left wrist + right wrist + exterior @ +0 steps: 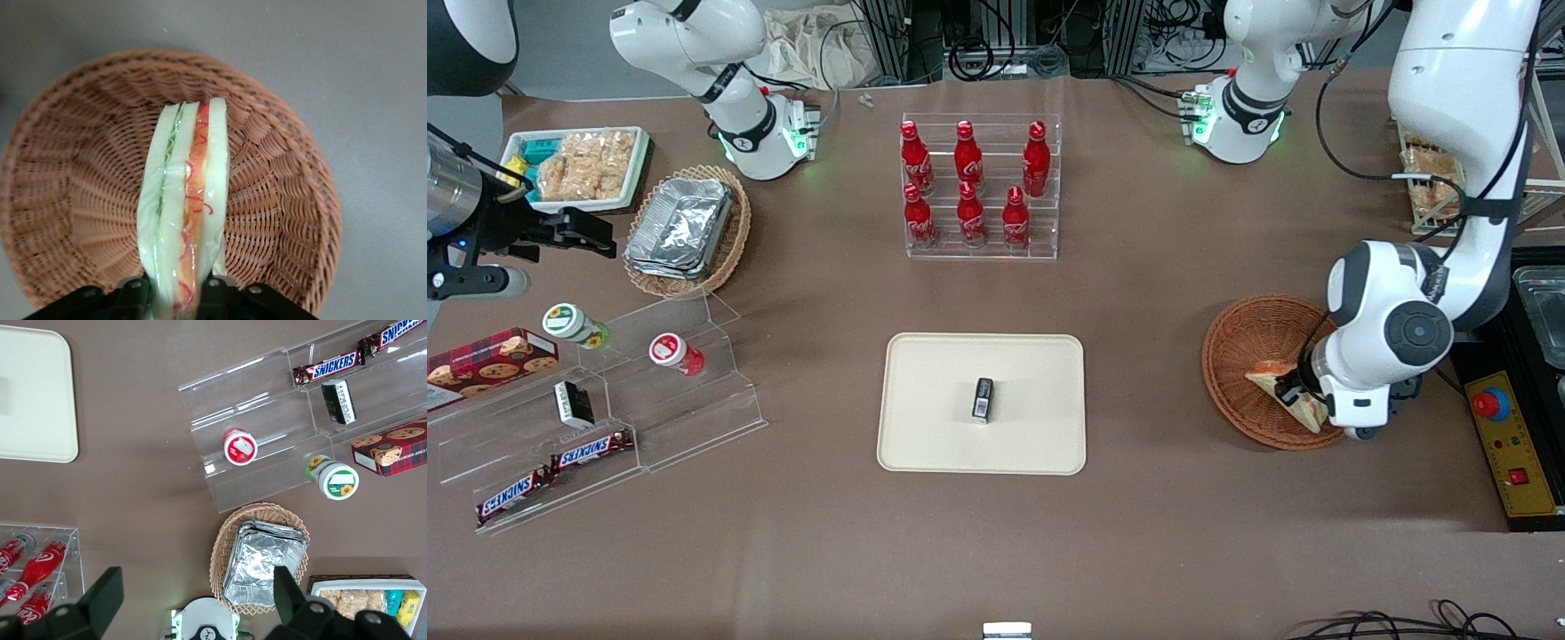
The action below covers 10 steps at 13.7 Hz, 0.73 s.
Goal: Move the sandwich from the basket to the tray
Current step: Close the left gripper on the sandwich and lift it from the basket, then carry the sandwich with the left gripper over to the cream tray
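Hand (179,293) clamped on sandwich (187,200) over basket (280,167); thin-edge grip may slip before tray (925,436), nine o'clock.

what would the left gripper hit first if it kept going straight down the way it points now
The left gripper is already shut on the sandwich, pointing down into the basket. Pushing straight on would likely press the sandwich against the woven basket floor; how much gap remains under it is unclear.

White arm, grey joints, black claw (177,297)
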Motion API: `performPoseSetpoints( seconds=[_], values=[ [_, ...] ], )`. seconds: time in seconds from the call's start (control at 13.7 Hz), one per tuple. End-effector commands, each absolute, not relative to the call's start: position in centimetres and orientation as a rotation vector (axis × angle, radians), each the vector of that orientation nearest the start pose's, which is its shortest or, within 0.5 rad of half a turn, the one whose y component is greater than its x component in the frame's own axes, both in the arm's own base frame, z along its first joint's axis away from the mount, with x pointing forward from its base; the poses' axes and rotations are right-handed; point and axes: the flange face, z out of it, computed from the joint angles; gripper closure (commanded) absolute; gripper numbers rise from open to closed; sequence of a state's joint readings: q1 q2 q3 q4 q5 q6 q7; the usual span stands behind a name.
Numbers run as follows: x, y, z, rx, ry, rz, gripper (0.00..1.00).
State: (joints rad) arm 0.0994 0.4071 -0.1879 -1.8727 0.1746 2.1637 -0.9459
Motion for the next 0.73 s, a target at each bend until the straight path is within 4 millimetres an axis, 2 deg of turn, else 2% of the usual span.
performPoseSetpoints(
  seconds=[0.0, 0.29, 0.51, 0.58, 0.66],
  values=[
    [63.6, -3.7, 35.1, -2.796, -1.068, 0.09, 1.0],
    [65.1, -3.6, 45.9, -2.826, -0.994, 0.145, 1.0],
    [65.2, -7.8, 53.8, -2.932, -0.881, 0.114, 1.0],
    [65.1, -9.7, 55.5, -2.972, -0.822, 0.104, 1.0],
    [65.0, -11.6, 56.3, -3.011, -0.773, 0.096, 1.0]
  ],
)
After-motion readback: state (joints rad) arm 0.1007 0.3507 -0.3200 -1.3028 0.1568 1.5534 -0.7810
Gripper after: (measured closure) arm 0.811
